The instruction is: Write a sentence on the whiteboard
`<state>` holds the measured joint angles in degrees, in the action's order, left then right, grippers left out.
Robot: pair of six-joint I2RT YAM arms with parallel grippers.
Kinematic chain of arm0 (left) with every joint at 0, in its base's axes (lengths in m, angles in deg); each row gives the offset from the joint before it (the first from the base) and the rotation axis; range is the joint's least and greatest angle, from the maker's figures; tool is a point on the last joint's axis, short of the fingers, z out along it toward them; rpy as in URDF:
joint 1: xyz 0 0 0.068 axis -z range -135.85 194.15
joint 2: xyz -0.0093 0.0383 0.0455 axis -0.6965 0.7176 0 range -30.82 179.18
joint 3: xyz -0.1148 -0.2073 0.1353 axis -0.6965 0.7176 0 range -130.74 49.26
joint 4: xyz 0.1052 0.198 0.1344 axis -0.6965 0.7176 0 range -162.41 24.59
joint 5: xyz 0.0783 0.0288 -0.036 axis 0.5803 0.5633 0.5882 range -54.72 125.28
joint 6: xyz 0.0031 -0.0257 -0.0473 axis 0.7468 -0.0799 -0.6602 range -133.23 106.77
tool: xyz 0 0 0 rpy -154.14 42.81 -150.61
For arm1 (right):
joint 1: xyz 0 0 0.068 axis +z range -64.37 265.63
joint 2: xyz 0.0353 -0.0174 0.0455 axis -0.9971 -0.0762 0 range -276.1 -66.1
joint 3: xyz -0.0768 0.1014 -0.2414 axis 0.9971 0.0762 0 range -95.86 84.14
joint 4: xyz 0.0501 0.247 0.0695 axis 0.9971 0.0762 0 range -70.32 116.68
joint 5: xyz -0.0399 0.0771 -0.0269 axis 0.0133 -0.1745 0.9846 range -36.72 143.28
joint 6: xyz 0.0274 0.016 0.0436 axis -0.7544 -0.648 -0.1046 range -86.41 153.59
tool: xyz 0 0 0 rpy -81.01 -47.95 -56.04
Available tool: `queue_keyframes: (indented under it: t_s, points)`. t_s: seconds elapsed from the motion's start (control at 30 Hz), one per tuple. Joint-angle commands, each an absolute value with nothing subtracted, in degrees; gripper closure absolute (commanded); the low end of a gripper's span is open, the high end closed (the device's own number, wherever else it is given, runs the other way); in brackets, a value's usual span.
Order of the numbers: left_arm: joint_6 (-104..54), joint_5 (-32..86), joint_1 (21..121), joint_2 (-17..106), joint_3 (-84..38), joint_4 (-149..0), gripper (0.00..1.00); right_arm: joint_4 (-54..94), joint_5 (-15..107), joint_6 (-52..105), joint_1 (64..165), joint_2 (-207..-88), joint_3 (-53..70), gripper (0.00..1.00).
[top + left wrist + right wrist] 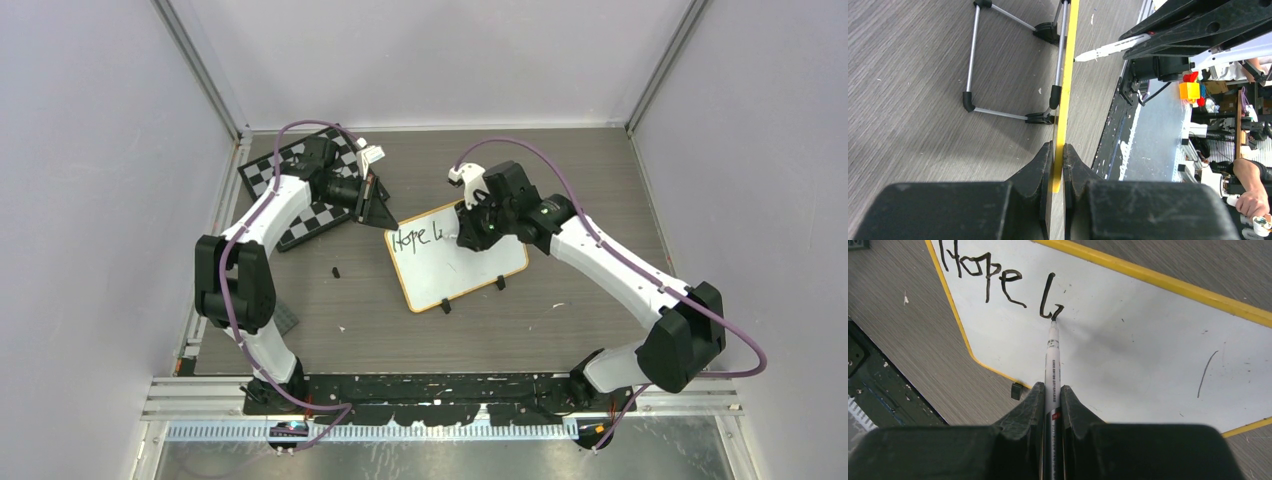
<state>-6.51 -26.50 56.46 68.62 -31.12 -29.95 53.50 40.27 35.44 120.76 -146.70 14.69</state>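
Observation:
The whiteboard [452, 270], white with a yellow-orange rim, is propped up on the table with "Hope" and a further stroke written along its top. My left gripper [388, 220] is shut on the board's far left corner. In the left wrist view the rim [1066, 75] runs edge-on between the closed jaws of that gripper [1058, 150]. My right gripper [470, 235] is shut on a white marker [1052, 365]. The marker's tip touches the board [1128, 350] at the bottom of the last stroke. The marker also shows in the left wrist view [1108, 49].
A black-and-white chessboard [300, 195] lies at the back left under the left arm. A small black piece [335, 271] lies on the table left of the board. Two black clip feet [446, 306] sit on the board's near edge. A wire stand [1013, 60] props up the board's back.

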Motion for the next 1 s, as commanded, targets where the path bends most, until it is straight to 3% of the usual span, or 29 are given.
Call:
queue_keyframes:
  t_s: [0.0, 0.97]
  points:
    - [-5.04, -23.7, 57.87, 70.09, -31.86, -29.22, 1.0, 53.58, 39.81, 36.0, 120.83, -144.16, 9.58, 1.0]
    - [-4.44, -23.52, 57.88, 69.95, -31.85, -28.58, 1.0, 52.09, 43.34, 36.97, 120.86, -147.47, 10.43, 1.0]
